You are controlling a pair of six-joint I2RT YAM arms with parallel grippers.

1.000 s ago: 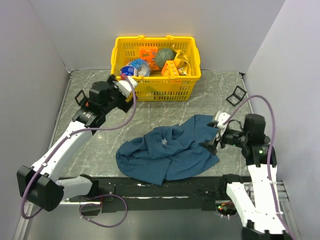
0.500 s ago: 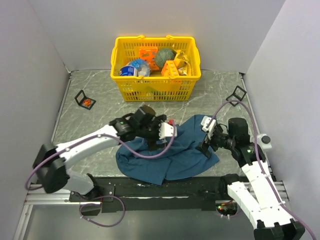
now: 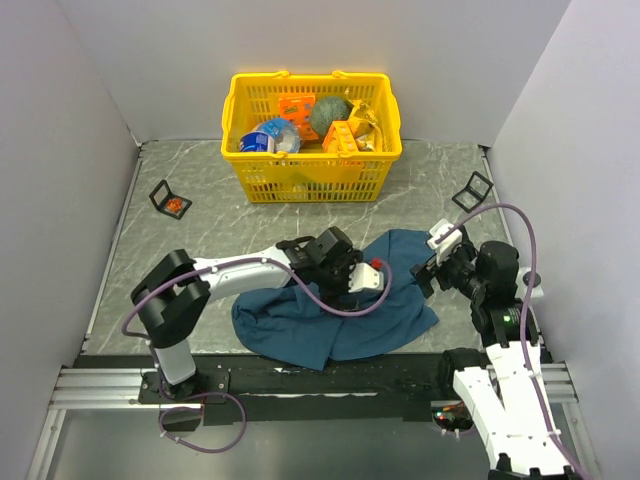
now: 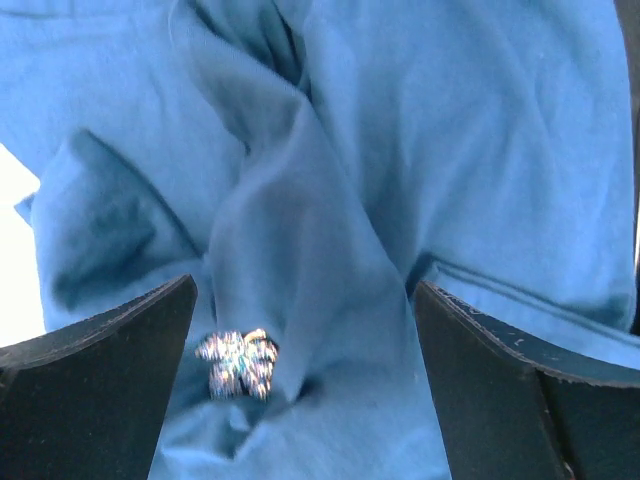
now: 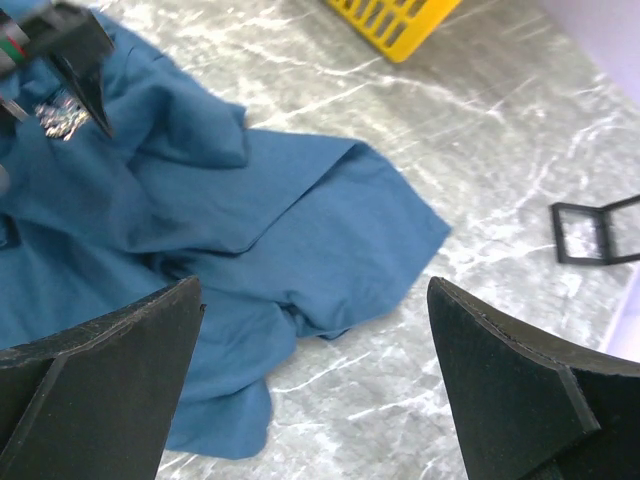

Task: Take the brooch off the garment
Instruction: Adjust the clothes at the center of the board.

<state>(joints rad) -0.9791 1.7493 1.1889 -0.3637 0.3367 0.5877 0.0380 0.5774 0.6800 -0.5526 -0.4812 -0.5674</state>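
Now, left gripper [image 4: 304, 285] released, just above silvery brooch [image 4: 237, 362] on blue garment [image 4: 400, 150]; right gripper [image 5: 313, 285] released, empty.

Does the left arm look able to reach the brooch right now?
Likely yes: its open fingers hang over the garment, with the brooch uncovered between them, close to one finger.

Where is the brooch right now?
Left wrist view, lower left: the silvery brooch sits on the blue garment between the fingers of the open left end effector, nearest the picture-left one.
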